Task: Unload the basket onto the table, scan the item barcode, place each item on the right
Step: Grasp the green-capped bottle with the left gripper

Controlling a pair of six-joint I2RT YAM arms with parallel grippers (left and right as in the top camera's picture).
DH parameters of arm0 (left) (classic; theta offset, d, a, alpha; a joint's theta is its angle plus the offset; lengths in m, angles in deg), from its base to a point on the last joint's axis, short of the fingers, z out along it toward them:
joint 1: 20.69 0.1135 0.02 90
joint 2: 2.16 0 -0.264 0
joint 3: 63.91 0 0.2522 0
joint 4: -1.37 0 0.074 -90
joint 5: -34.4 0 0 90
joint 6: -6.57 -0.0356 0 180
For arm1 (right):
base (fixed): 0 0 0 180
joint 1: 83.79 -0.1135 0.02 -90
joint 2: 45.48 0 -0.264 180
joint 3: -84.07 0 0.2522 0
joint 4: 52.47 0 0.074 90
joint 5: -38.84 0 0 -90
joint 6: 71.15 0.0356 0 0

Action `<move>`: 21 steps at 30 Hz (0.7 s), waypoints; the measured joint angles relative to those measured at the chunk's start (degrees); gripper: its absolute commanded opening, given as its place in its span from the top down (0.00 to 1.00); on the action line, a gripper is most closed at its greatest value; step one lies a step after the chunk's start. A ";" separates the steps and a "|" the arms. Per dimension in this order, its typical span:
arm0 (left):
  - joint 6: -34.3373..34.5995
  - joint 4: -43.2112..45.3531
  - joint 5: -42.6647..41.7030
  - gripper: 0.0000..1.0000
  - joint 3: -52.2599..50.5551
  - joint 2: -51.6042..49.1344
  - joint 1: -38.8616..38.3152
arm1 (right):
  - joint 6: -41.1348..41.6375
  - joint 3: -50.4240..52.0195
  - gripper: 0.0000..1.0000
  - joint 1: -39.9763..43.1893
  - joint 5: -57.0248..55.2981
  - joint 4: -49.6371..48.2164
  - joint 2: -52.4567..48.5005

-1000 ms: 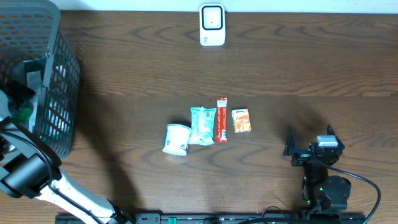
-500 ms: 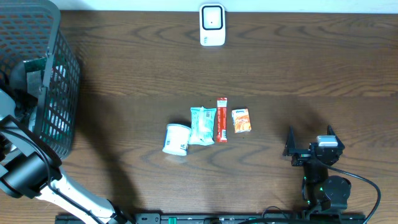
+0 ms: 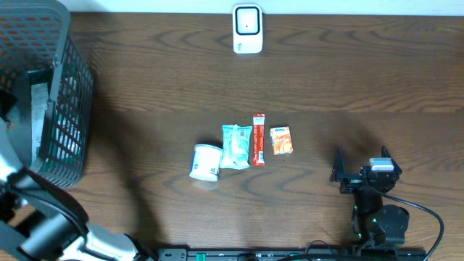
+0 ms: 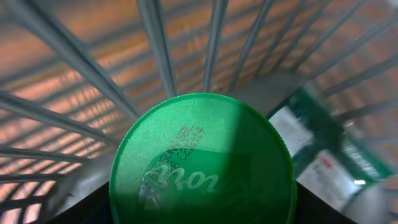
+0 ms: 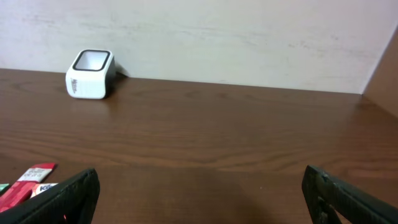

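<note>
The desk (image 3: 362,80) is dark brown with wavy wood grain. At twelve o'clock the scanner (image 3: 247,29) is white with a dark window. At centre lie a white cup (image 3: 206,162) with blue print, a pale teal pouch (image 3: 235,146), a red stick (image 3: 257,140) and an orange box (image 3: 280,140). At ten o'clock the basket (image 3: 72,94) is dark grey mesh. The lid (image 4: 202,162) is glossy green with raised lettering. The right gripper (image 5: 200,186) is black and the wall (image 5: 249,37) is off-white.

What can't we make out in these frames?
Left gripper: overhead, its fingers are out of frame; left wrist, the green lid covers the jaws, grip unclear.
Container under the lid: left wrist, lid hides it.
Barcodes on the table items: overhead, too small.
Label beside the lid: left wrist, blurred.
</note>
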 measured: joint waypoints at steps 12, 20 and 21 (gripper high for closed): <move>0.20 -2.73 -1.81 0.37 0.13 1.84 -0.24 | 0.00 0.00 0.01 0.00 0.00 0.00 0.00; 0.20 -2.38 -2.51 0.37 0.13 3.78 -1.70 | -0.02 0.00 0.01 0.00 0.00 0.00 0.00; 0.17 -2.38 -2.64 0.37 0.13 4.66 -1.81 | -0.02 0.00 0.01 0.00 0.00 0.00 0.00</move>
